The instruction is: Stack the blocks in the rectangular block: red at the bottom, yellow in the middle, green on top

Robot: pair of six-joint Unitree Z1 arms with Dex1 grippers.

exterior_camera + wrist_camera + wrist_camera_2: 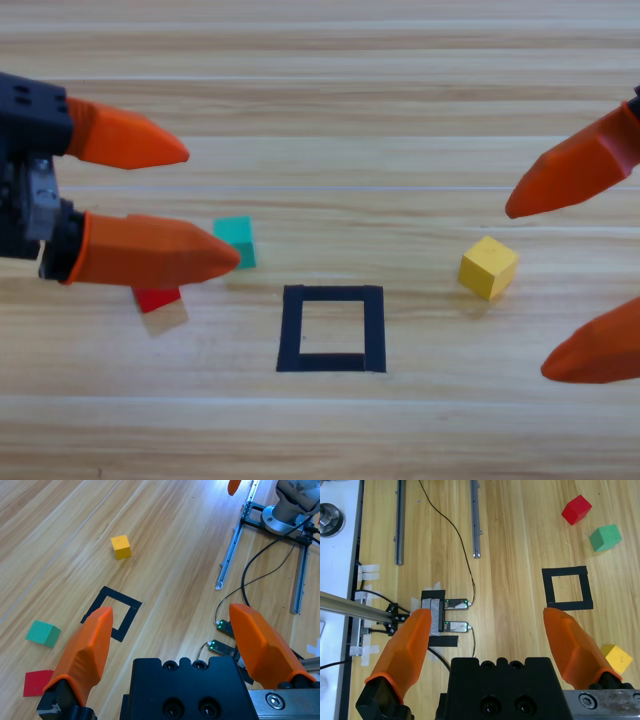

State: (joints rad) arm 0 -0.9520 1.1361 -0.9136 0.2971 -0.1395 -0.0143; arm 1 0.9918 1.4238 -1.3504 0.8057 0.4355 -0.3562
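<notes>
Left gripper (pixel 205 205) wide above red (pixel 157 298), right gripper (pixel 525 290) wide too; square (pixel 332 329) bare, so grab red first.

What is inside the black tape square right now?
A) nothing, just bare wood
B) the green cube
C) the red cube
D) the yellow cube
A: the black tape square holds only bare wood, while the red cube, green cube and yellow cube all sit outside it on the table.
</notes>
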